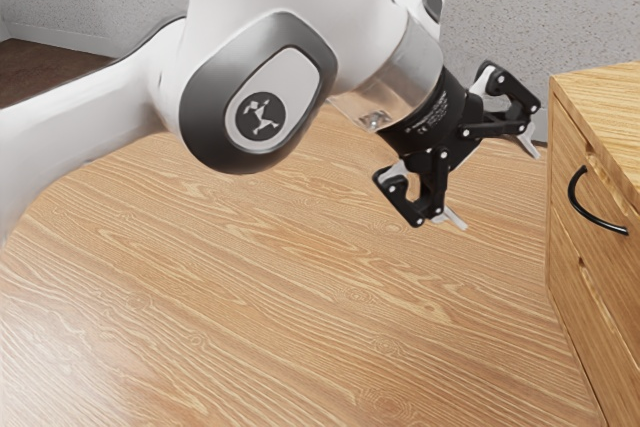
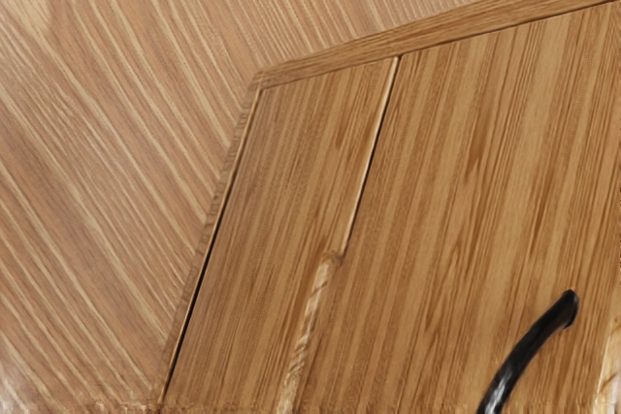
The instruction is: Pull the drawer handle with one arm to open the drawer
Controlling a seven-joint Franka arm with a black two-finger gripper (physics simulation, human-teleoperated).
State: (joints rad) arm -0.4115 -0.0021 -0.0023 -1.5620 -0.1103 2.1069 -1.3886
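At the right edge of the exterior view's frame, the wooden cabinet (image 1: 600, 87) stands on the table (image 1: 250, 327) with its drawer front turned toward your gripper (image 1: 492, 179). The black curved handle (image 1: 592, 209) bows out from that front, leaving room for fingers to close around it. Your gripper hangs mid-frame with its fingers spread wide and nothing between them, probably so it can straddle the bar. The handle lies to its right and slightly lower in the frame, near but clearly apart, and the drawer looks shut.
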